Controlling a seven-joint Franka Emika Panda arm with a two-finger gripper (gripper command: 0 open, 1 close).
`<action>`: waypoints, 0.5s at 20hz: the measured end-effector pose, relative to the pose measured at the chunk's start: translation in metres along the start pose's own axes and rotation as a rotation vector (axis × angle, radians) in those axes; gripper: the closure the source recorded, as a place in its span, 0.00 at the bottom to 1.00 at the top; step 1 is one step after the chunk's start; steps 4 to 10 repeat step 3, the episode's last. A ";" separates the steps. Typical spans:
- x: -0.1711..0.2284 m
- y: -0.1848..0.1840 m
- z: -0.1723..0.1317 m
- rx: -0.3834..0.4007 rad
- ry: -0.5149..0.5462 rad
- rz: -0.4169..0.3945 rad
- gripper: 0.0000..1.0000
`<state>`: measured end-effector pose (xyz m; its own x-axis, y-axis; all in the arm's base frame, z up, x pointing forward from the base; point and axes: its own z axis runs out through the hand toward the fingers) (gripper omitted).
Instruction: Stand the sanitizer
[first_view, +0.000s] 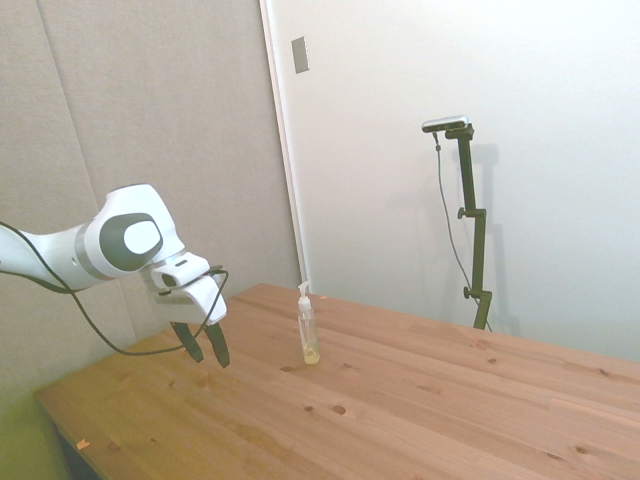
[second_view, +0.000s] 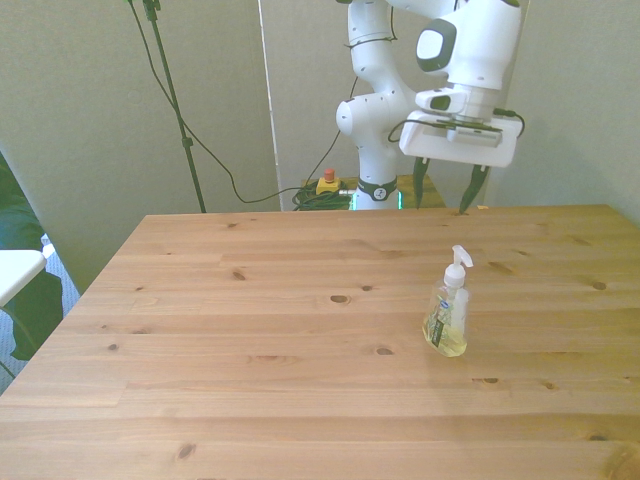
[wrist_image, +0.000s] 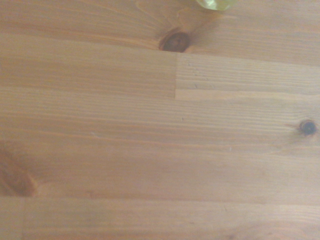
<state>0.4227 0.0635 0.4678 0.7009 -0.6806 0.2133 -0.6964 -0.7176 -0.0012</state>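
Observation:
The sanitizer (first_view: 308, 333) (second_view: 448, 312) is a slim clear bottle with yellowish liquid, a pale label and a white pump top. It stands upright on the wooden table (first_view: 420, 400) (second_view: 250, 330). Only its yellow base (wrist_image: 216, 4) shows in the wrist view, at the picture's rim. My gripper (first_view: 203, 345) (second_view: 447, 188) hangs open above the table, well apart from the bottle and holding nothing. In the side view it is to the left of the bottle; in the front view it is behind the bottle near the table's far edge.
Bare wood surrounds the bottle. Behind the table's far edge stands the robot base (second_view: 375, 150), with cables and a small yellow device with a red button (second_view: 327, 183) beside it. A white object (second_view: 18, 272) shows at the front view's left edge.

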 end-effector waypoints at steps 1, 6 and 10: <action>0.000 0.005 -0.003 0.012 -0.012 -0.015 0.00; 0.001 0.016 -0.002 0.022 -0.035 -0.037 0.00; 0.001 0.016 -0.002 0.022 -0.035 -0.037 0.00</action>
